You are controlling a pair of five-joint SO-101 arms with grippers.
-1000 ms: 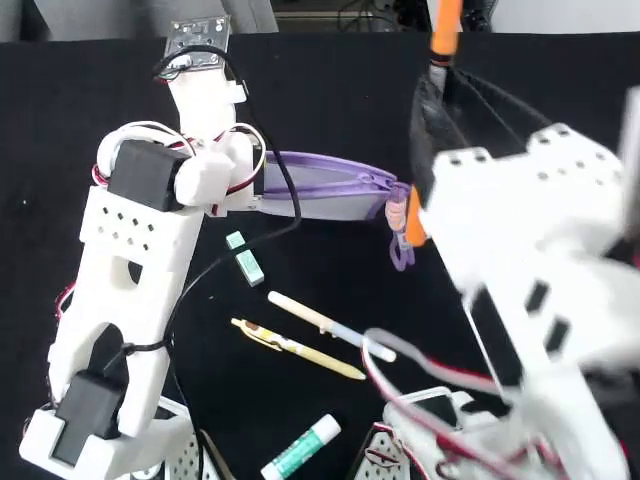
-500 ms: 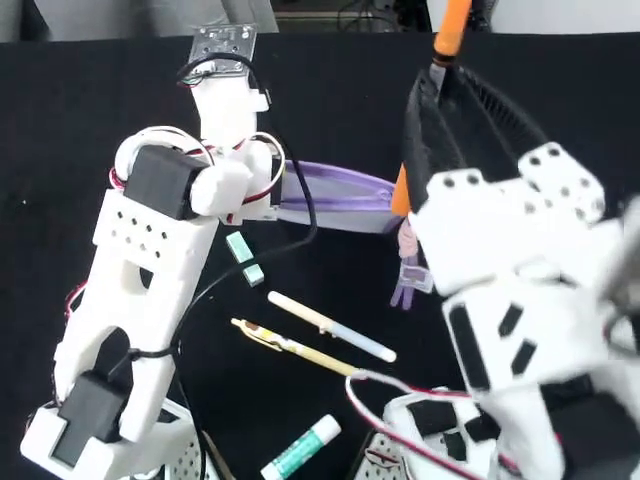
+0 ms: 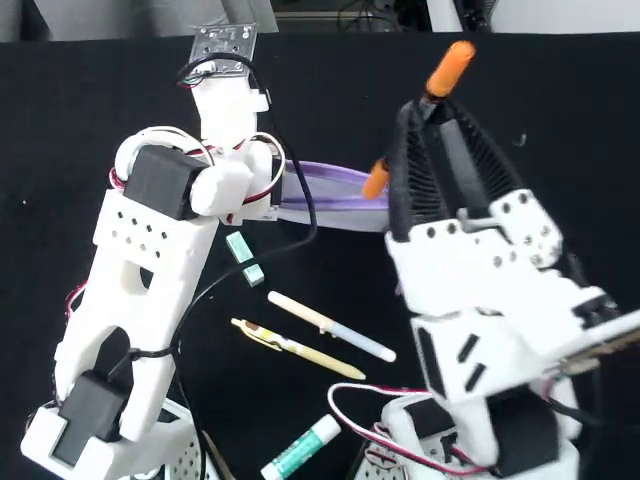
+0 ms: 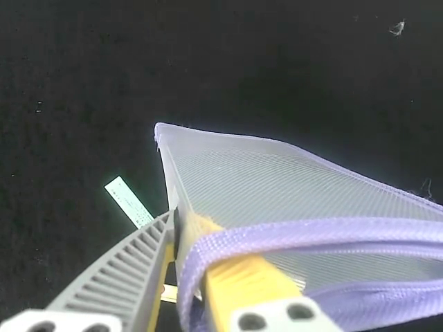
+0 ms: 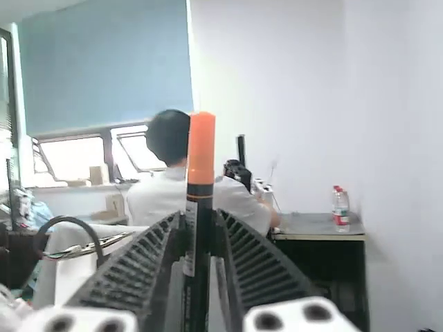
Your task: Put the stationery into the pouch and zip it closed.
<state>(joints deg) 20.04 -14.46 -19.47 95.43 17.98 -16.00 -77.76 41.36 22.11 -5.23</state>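
Two tight grips: left gripper (image 4: 181, 232) on the pouch (image 4: 291, 187), right gripper (image 5: 199, 220) on an orange marker (image 5: 201, 149) (seemingly above it).

Black table (image 3: 80, 120) with loose stationery toward its near edge.
A small teal block (image 3: 245, 258) lies farthest from the near edge. Nearer lie a white pen (image 3: 330, 327) and a yellow pen (image 3: 297, 348), side by side, slanted and just apart. A green-and-white glue stick (image 3: 300, 447) lies at the near edge.

The pouch (image 3: 335, 195) has its 3 o'clock end hidden behind the right gripper (image 3: 432, 110) (so is the middle of the orange marker (image 3: 450, 65)).
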